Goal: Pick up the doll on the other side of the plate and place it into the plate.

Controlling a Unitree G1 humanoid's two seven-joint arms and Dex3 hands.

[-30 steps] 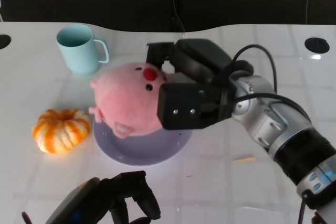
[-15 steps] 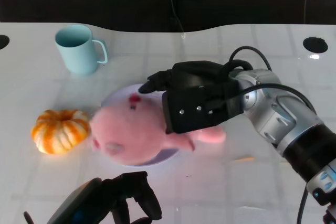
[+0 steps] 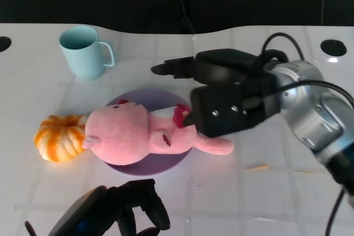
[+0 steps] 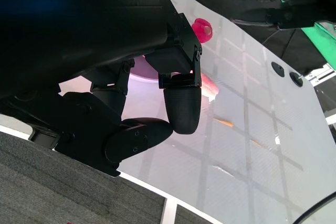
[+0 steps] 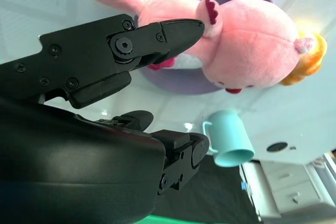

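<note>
- Lying on its side across the purple plate point(image 3: 166, 96), the pink doll point(image 3: 133, 136) has its body on the plate; its tail sticks out over the rim toward the right arm, and its head end reaches past the rim next to the orange pumpkin point(image 3: 60, 136).
- Task looks nearly done, in my judgement: doll is in the plate, not on the far side of it any more.
- What is left, prob.: the right hand point(image 3: 221, 95) must let go fully and pull away w/o dragging the doll off.
- Right hand is just beside the doll, above the plate's right part. In the right wrist view one finger tip point(image 5: 181, 27) comes very close to the doll's arm; I cannot tell if it touches.
- Its fingers are apart, one group pointing over the plate, another lower near the tail. They do not close around the doll, so I judge it holds nothing.
- Left hand point(image 3: 130, 211) is at the near edge of the worktop point(image 3: 265, 192), well apart from the plate; fingers curled in, nothing in them as far as the left wrist view shows.
- Teal mug point(image 3: 83, 51) stands behind the plate, apart from it.
</note>
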